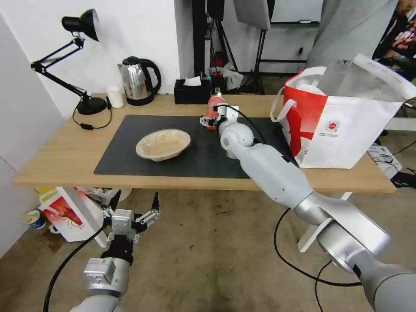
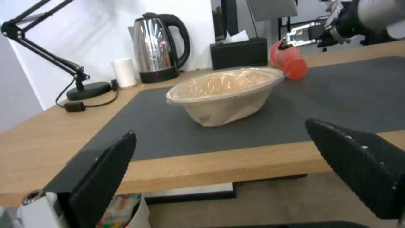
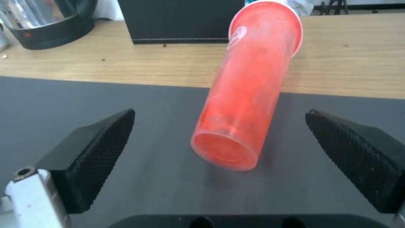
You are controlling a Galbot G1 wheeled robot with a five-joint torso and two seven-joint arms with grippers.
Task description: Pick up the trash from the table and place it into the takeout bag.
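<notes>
The right claw (image 3: 219, 148) is spread wide, one black textured finger on each side of the red drink cup (image 3: 249, 91), not yet touching it. The cup lies tipped on its side across the far edge of the dark grey mat (image 1: 130, 147), its closed base towards the claw and its white-lidded mouth pointing away towards the black tissue box (image 1: 192, 92). In the head view the right claw (image 1: 209, 120) sits at the end of the right arm, reached out over the middle of the bench (image 1: 56, 151). The step in hand appears to be the grasp of the cup. The next move likely calls for closing squarely on the cup's body, which is round and may roll, then lifting it clear before carrying it right. The takeout bag (image 1: 346, 130), white with a red side panel, stands open at the right end of the bench, close beside the arm; its tall wall and loop handles would have to be cleared from above. Something round and white already shows inside the bag's mouth. The shallow beige round dish (image 1: 163, 144) rests on the mat, left of the cup and nearer the front edge, well apart from it. Along the far edge stand a steel kettle (image 1: 138, 81), a small white cup (image 1: 115, 96) and a black desk lamp (image 1: 80, 60); none blocks the path. The left claw (image 1: 134, 207), also spread wide and holding nothing, hangs idle in front of the bench's near edge, a little above the height of its top, higher than a smaller crayfish-printed bag (image 1: 65, 214).
</notes>
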